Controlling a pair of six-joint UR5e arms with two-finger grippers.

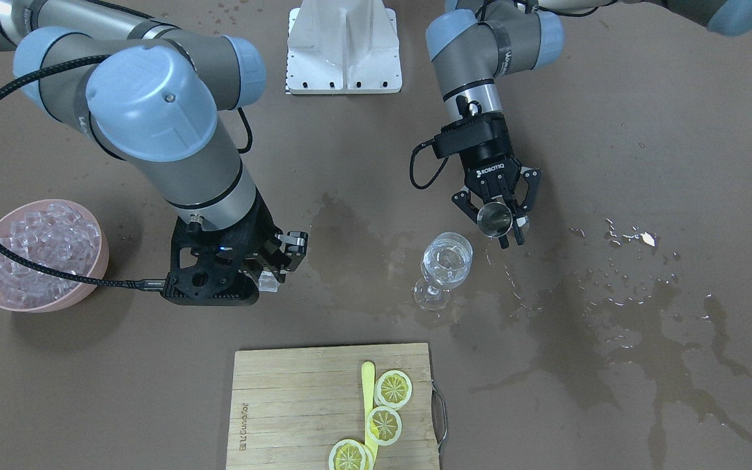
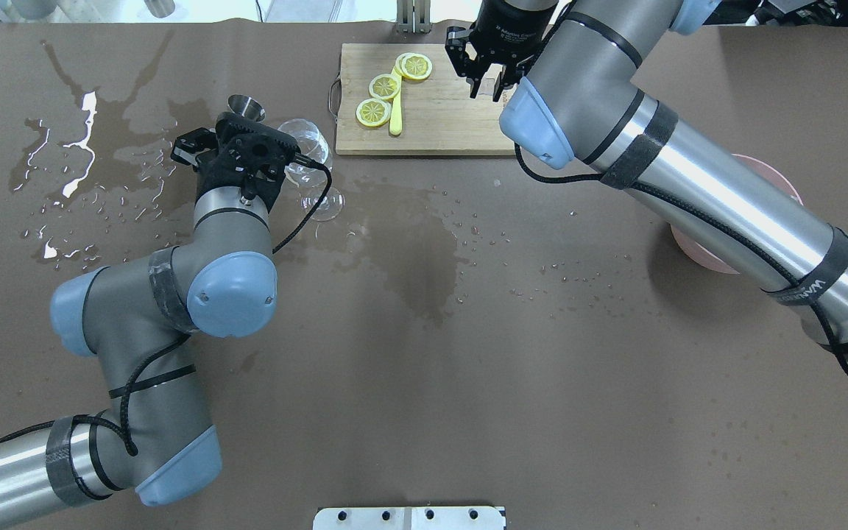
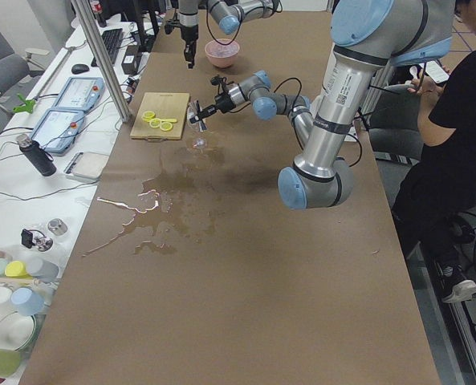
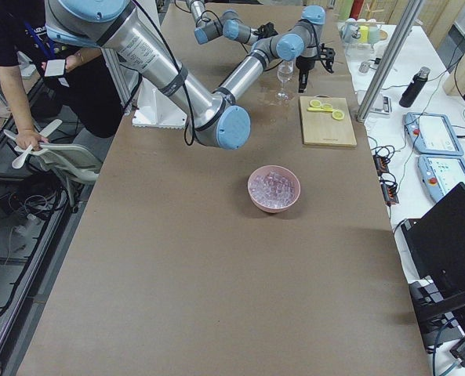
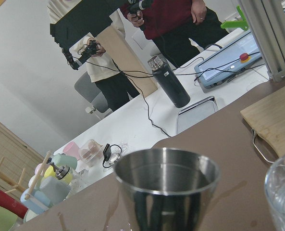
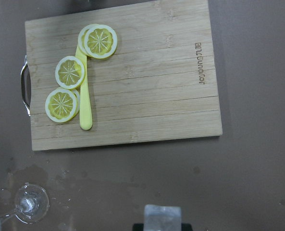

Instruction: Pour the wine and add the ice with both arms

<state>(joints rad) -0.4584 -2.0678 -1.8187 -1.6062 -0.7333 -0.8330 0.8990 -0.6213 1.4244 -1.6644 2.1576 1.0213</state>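
My left gripper (image 1: pixel 503 227) is shut on a small metal jigger (image 1: pixel 495 219), held just beside the rim of the wine glass (image 1: pixel 446 261), on the glass's robot-left side. The glass stands upright and holds a little clear liquid. In the left wrist view the jigger (image 5: pixel 166 187) fills the foreground, with the glass's edge (image 5: pixel 282 192) at the right. My right gripper (image 1: pixel 271 275) is shut on one clear ice cube (image 1: pixel 267 281), above the table between the pink bowl of ice (image 1: pixel 40 254) and the glass. The cube (image 6: pixel 162 217) shows at the bottom of the right wrist view.
A bamboo cutting board (image 1: pixel 297 405) with five lemon slices (image 1: pixel 392 388) and a yellow tool (image 1: pixel 368 385) lies at the operators' edge. Wet patches and puddles (image 1: pixel 617 313) spread over the table on my left side. A white stand (image 1: pixel 343 46) sits by the robot's base.
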